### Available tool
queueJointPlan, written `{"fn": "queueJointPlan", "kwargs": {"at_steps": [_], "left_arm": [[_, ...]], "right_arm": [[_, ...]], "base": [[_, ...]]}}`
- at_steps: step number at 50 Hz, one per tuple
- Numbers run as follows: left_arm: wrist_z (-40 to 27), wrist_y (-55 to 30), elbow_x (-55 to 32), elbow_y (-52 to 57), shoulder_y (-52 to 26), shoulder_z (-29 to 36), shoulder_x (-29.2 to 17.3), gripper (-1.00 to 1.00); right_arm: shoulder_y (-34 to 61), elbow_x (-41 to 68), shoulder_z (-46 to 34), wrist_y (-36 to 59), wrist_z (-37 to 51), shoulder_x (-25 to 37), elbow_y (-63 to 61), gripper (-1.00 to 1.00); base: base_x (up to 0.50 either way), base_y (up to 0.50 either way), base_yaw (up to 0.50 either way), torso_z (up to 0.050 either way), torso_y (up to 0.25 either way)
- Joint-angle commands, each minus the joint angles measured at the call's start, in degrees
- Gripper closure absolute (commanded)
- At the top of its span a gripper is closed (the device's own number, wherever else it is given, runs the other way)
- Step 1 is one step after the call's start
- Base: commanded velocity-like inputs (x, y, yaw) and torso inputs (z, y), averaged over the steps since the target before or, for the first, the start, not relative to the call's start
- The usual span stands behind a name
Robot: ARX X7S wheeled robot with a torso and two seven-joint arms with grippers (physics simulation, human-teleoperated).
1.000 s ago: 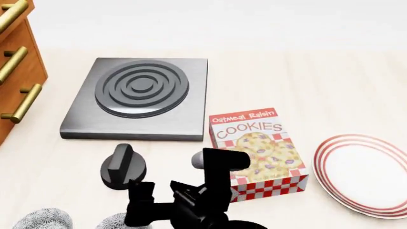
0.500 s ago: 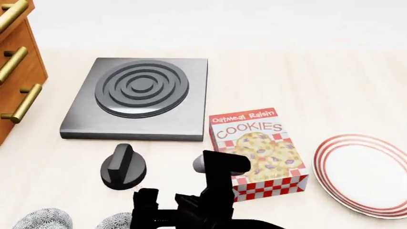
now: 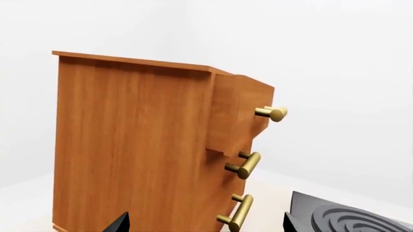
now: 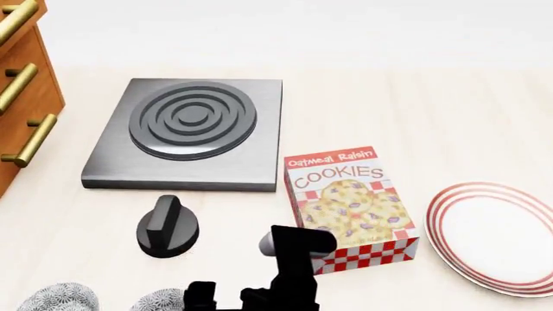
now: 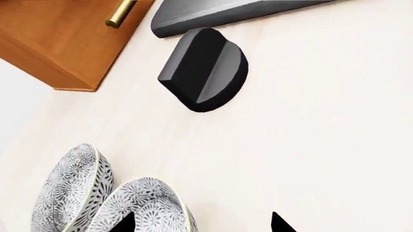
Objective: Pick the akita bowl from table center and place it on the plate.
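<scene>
Two speckled grey-and-white akita bowls [image 5: 139, 208] at table's near edge; approach step. Right gripper [image 5: 200, 223] fingers wide; next, descend over rim.

Grey stove plate [image 4: 186, 135] far left of centre, black knob [image 4: 167, 225] just near it. Oatmeal raisin cookie box [image 4: 351, 204] right of both. Wooden drawer cabinet [image 4: 24, 84] with brass handles at far left.

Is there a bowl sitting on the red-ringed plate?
No, the plate is bare white inside its red rings, and both speckled bowls sit far off near the table's near edge.
</scene>
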Motion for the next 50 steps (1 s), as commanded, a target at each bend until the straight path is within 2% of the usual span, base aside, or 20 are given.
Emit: {"fn": "queueJointPlan", "kwargs": {"at_steps": [1, 21, 50], "left_arm": [[0.0, 0.3, -0.3, 0.1, 0.4, 0.2, -0.1, -1.00], [-0.3, 0.7, -0.6, 0.2, 1.0, 0.1, -0.3, -1.00], [-0.5, 0.8, -1.1, 0.4, 1.0, 1.0, -0.5, -1.00]], "right_arm": [[1.6, 0.0, -1.9, 0.3, -2.1, -0.1, 4.3, -1.00], [1.7, 1.5, -5.1, 2.6, -3.8, 0.1, 3.7, -1.00], [4.4, 0.4, -7.7, -0.9, -6.6, -0.3, 11.0, -1.00]], "base": [[0.00, 0.00, 0.00, 0.000, 0.000], [0.00, 0.00, 0.00, 0.000, 0.000], [0.00, 0.00, 0.00, 0.000, 0.000]]}}
